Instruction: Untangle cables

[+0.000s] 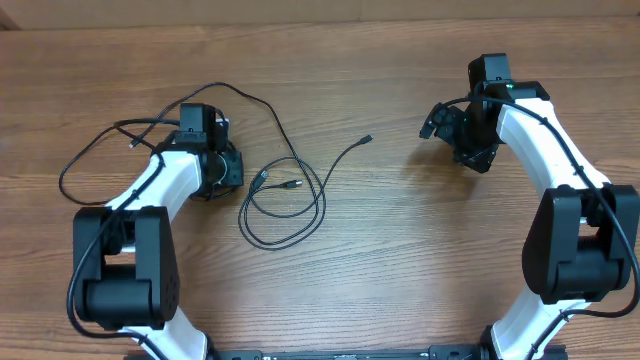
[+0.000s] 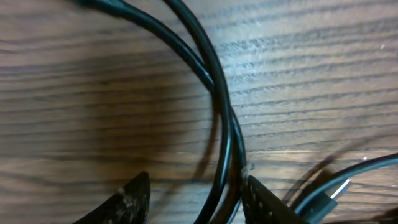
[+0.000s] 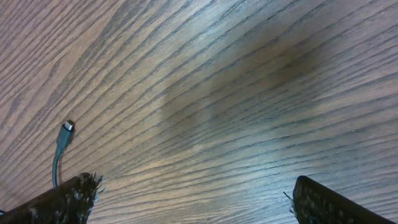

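Several thin black cables lie on the wood table. One forms a round loop (image 1: 284,206) at the centre, with small plug ends inside it and a free end (image 1: 368,138) reaching right. Another loops out to the far left (image 1: 88,158). My left gripper (image 1: 212,128) is low over the cables and open. In the left wrist view, two cable strands (image 2: 219,106) run between its fingers (image 2: 199,199), close against the right finger. My right gripper (image 1: 440,122) is open and empty over bare wood (image 3: 193,199). A cable plug (image 3: 66,129) lies to its left.
A silver-tipped plug (image 2: 339,188) lies just right of my left gripper's right finger. The wooden table (image 1: 400,250) fills the view. Both arm bases stand at the front edge.
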